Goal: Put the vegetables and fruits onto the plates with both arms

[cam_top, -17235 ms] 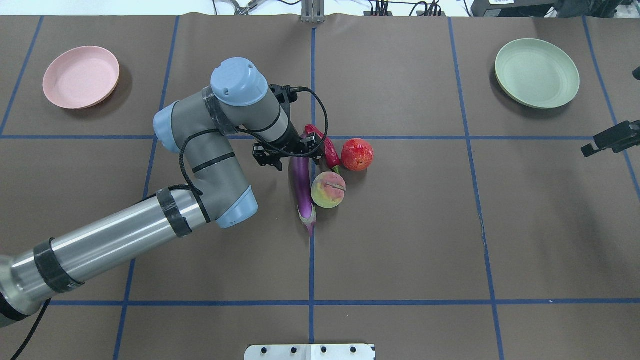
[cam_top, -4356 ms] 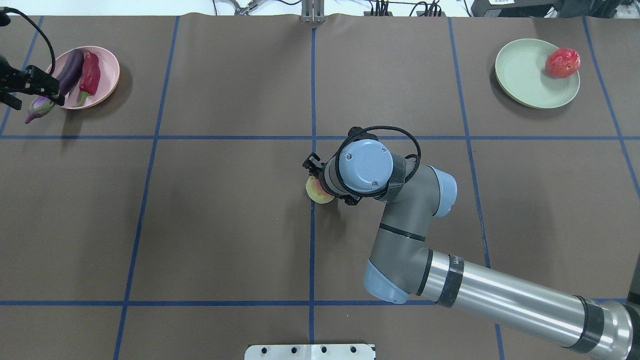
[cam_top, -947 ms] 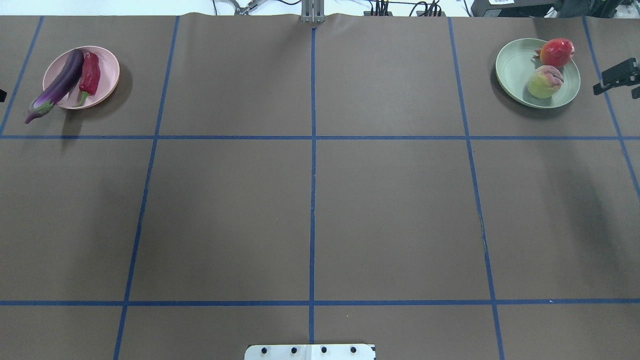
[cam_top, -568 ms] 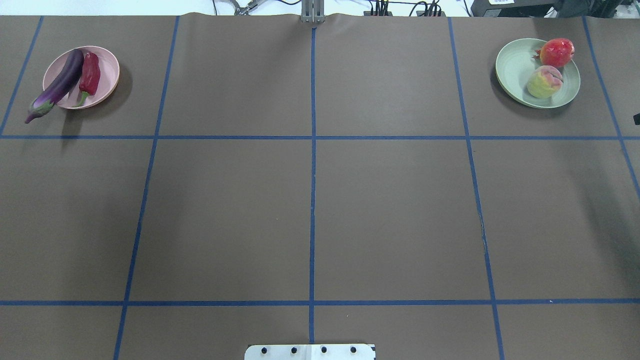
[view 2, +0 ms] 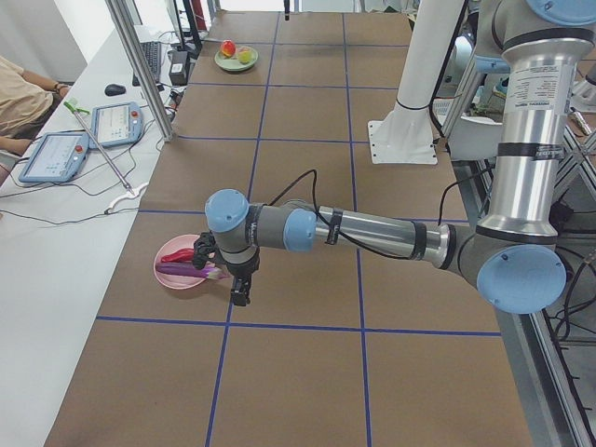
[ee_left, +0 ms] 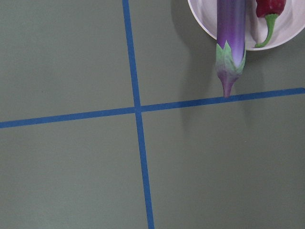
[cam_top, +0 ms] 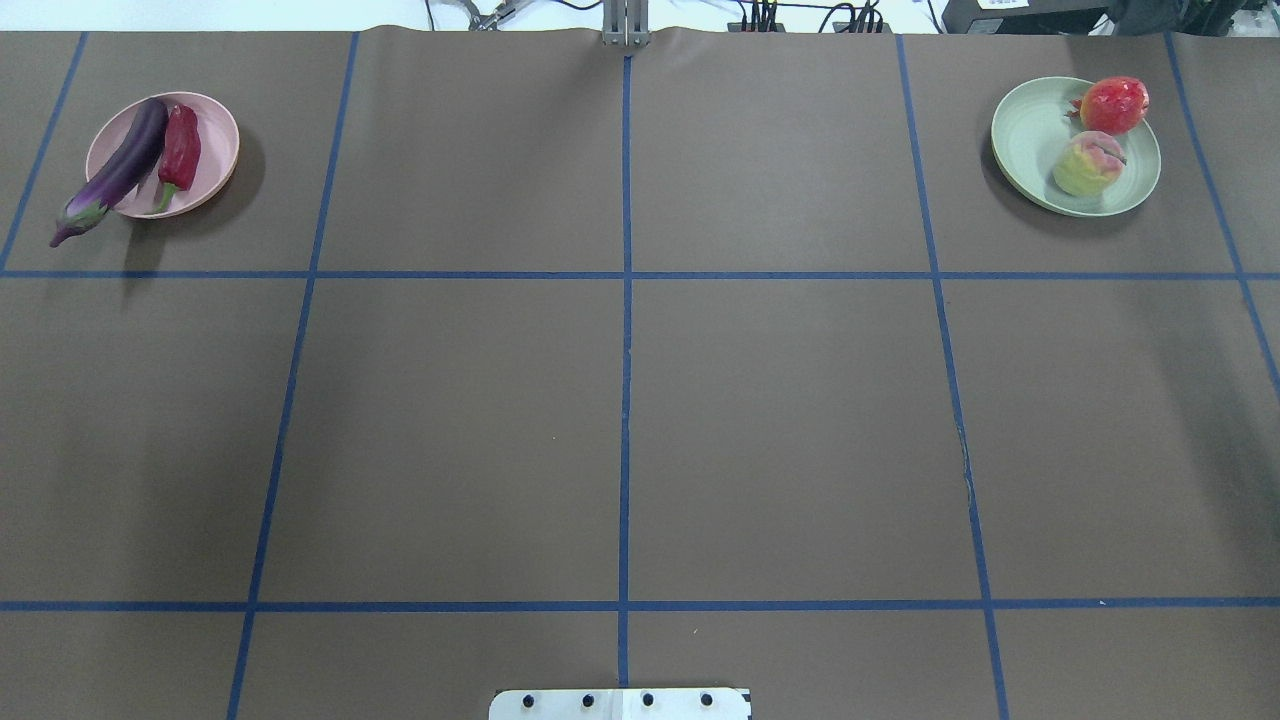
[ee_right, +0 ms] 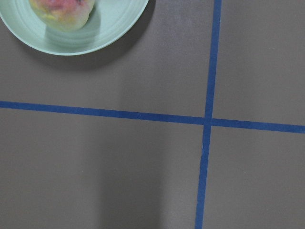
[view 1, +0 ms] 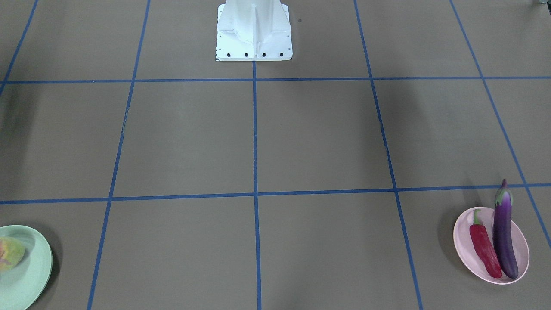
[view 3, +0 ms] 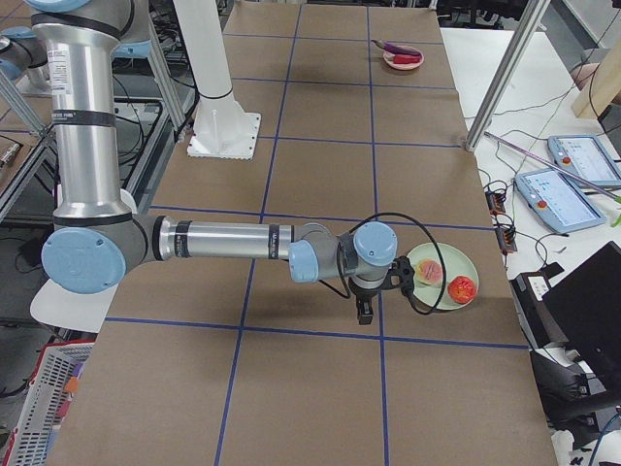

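Note:
The purple eggplant (cam_top: 110,180) and the red chili (cam_top: 180,152) lie on the pink plate (cam_top: 215,150) at the far left; the eggplant's cap hangs over the rim. The pomegranate (cam_top: 1113,104) and the peach (cam_top: 1087,165) sit on the green plate (cam_top: 1030,140) at the far right. My left gripper (view 2: 240,289) hangs beside the pink plate (view 2: 172,282), seen only in the exterior left view. My right gripper (view 3: 366,309) hangs beside the green plate (view 3: 441,254), seen in the exterior right view and at the top edge of the exterior left view. I cannot tell whether either is open or shut.
The white robot base (view 1: 254,30) stands at the table's near middle edge. Blue tape lines (cam_top: 625,400) divide the brown table cover. Operators' tablets (view 2: 56,154) and cables lie on the side bench past the table's far edge.
The right gripper, at the overhead view's right edge beside the green plate a second ago, has drawn out of that view. The food and plates have not moved.

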`<state>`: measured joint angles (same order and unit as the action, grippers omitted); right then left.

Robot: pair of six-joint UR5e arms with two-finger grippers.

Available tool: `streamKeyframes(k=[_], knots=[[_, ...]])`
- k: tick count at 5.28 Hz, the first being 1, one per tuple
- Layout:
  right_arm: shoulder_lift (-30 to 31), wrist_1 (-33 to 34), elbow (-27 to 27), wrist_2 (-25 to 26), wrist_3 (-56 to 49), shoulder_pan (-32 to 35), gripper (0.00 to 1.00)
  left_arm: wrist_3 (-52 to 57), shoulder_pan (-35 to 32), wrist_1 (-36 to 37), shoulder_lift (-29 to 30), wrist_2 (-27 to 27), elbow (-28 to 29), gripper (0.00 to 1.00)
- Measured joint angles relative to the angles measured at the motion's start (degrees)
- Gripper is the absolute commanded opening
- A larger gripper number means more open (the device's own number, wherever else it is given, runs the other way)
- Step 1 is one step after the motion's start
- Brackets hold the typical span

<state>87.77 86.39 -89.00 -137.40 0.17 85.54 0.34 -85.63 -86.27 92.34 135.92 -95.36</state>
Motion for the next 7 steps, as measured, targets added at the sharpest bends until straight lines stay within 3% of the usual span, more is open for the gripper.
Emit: streamKeyframes(k=[4, 7], knots=[[-1.4, 18.8, -6.3, 5.2, -13.2, 5.2, 1.00, -0.5, -1.3, -0.2, -2.1, 0.4, -0.4, 1.00], [-0.9, 21.5, -7.4, 3.9, -13.9, 5.6, 1.00, -0.2, -2.1, 6.8, 0.6, 0.3, -0.2, 1.00]])
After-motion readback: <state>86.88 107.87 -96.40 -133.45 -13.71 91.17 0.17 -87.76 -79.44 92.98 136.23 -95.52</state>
